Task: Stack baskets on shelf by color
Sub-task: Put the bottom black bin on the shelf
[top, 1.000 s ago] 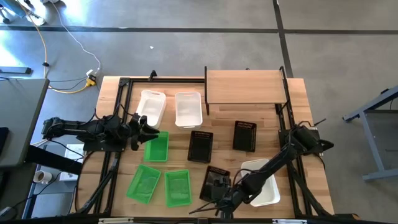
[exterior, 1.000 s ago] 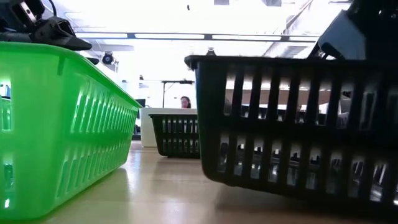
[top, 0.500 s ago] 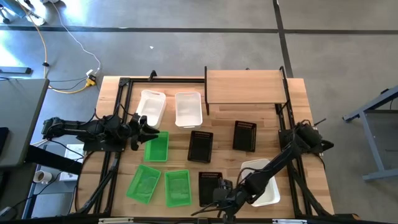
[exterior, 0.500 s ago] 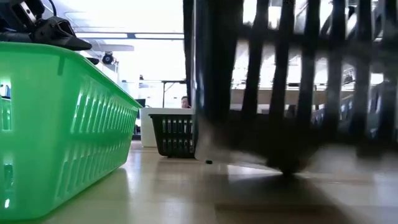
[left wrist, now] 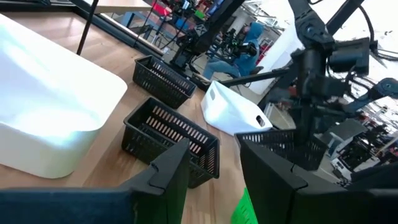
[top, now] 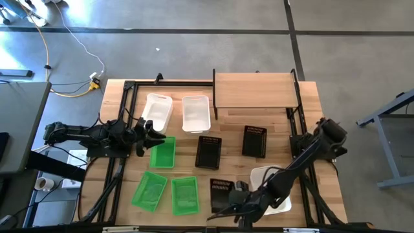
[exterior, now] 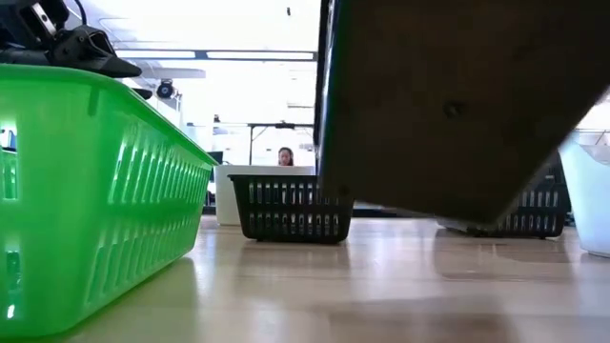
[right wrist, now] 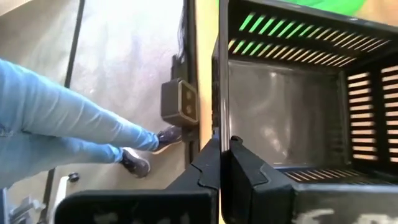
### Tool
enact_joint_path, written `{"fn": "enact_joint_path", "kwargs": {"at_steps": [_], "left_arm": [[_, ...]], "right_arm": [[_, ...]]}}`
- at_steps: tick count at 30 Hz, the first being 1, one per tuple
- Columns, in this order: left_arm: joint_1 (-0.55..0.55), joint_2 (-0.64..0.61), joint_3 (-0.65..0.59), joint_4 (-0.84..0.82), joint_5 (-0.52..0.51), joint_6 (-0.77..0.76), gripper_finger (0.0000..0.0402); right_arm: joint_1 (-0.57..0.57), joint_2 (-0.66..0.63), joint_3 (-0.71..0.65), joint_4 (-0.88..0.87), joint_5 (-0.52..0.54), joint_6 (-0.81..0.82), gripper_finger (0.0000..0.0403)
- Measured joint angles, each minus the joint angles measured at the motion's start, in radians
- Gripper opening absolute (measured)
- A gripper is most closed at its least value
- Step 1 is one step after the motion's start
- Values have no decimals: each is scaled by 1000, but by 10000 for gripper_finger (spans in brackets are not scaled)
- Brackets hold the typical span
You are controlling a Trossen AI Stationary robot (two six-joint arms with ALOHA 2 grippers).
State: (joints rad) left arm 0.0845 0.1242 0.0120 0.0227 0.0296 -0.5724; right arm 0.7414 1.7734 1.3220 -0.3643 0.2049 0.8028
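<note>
My right gripper (top: 234, 196) is shut on a black mesh basket (top: 221, 192) near the table's front edge and holds it tipped up, so its underside (exterior: 457, 105) faces the low view. My left gripper (top: 155, 134) stands open over the far end of a green basket (top: 163, 153) at the left and touches nothing. Two more green baskets (top: 150, 189) (top: 184, 194) lie on the table near the front. Two black baskets (top: 208, 152) (top: 254, 141) and three white ones (top: 157, 111) (top: 196, 113) (top: 275, 184) also rest on the tabletop. The shelf (top: 255, 90) stands at the far right. My right gripper pinches the top rim of one wall (right wrist: 222, 134) of the black basket, on its side toward the table's near edge. One finger (right wrist: 245, 171) is inside the basket and one outside. The basket hangs tilted and lifted clear of the table.
A person's legs in jeans (right wrist: 68, 118) stand on the floor just past the table's near edge. A small camera box (right wrist: 180, 102) sits at that edge. A person sits far behind the table (exterior: 284, 157). Bare tabletop lies between the black baskets and the shelf.
The black basket that stood flat on the table near the front edge has been tipped up and raised clear by my right gripper, so its underside now faces the front. My right arm has risen.
</note>
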Motion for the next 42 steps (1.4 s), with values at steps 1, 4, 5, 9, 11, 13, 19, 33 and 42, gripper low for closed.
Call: {"fn": "enact_joint_path", "kwargs": {"at_steps": [1, 4, 5, 9, 11, 13, 19, 33, 42], "left_arm": [[0, 0, 0, 0, 0, 0, 133], [0, 0, 0, 0, -5, 0, 133], [0, 0, 0, 0, -6, 0, 133], [0, 0, 0, 0, -8, 0, 133], [0, 0, 0, 0, -8, 0, 133], [0, 0, 0, 0, -12, 0, 133], [0, 0, 0, 0, -12, 0, 133], [0, 0, 0, 0, -16, 0, 133], [0, 0, 0, 0, -19, -1, 133]], "right_arm": [[-2, -14, 0, -17, 7, 0, 0], [-9, -57, 0, -91, 47, -11, 0], [-12, -73, 0, -119, 61, -19, 0], [-37, -145, 0, -232, 116, -26, 0], [-53, -185, 0, -275, 155, -46, 0], [-70, -232, 0, -307, 193, -73, 0], [-139, -380, 0, -400, 301, -157, 0], [-293, -666, 0, -629, 575, -381, 0], [-452, -807, 0, -799, 558, -598, 0]]}}
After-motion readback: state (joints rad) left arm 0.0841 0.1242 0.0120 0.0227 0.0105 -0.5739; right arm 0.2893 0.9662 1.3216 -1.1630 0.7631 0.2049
